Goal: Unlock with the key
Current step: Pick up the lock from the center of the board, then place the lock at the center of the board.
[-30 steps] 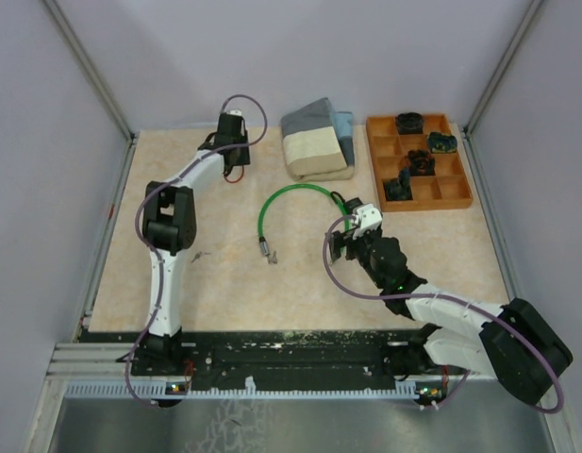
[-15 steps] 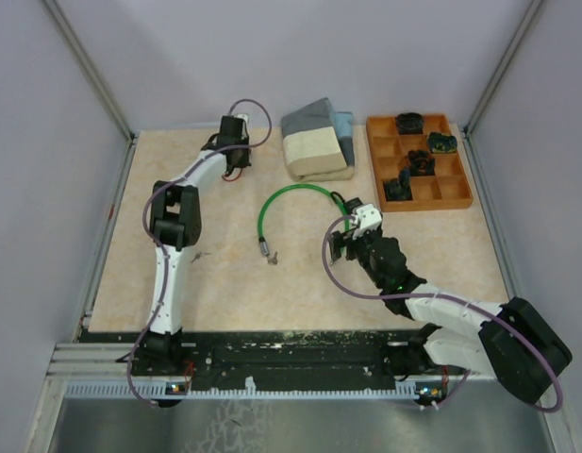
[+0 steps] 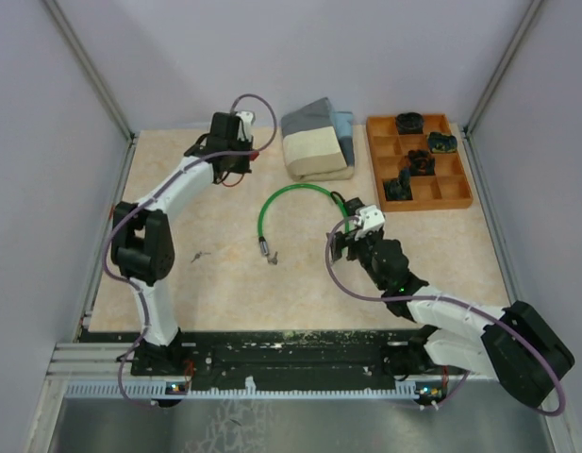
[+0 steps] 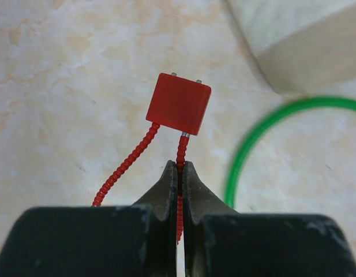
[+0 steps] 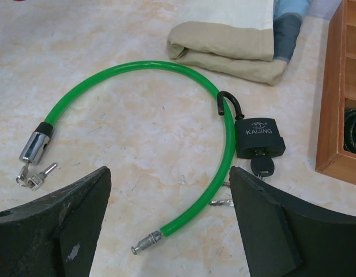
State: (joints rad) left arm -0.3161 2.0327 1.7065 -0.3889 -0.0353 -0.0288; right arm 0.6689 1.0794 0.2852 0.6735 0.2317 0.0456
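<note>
My left gripper point(image 4: 179, 166) is shut on the thin red beaded cable point(image 4: 124, 165) of a small red lock, just below its square red body point(image 4: 179, 104). In the top view that gripper point(image 3: 238, 153) is at the back of the table, left of centre. A green cable lock point(image 5: 137, 69) curves across the table's middle. Its chrome end point(image 5: 34, 145) has a small bunch of keys point(image 5: 36, 176) beside it. A black padlock point(image 5: 259, 137) with a black-headed key point(image 5: 262, 167) in its keyhole lies against the green cable. My right gripper point(image 5: 169, 171) hovers open above the cable's pin end point(image 5: 144, 242).
A folded beige and grey cloth point(image 3: 317, 142) lies at the back centre. A wooden compartment tray point(image 3: 455, 179) holding dark items stands at the back right. A small metal piece point(image 3: 200, 255) lies at the left-middle. Green cable point(image 4: 253, 144) shows right of the red lock.
My left gripper has closed on the red cable, and the left arm's elbow has swung out to the left. The right arm has barely moved.
</note>
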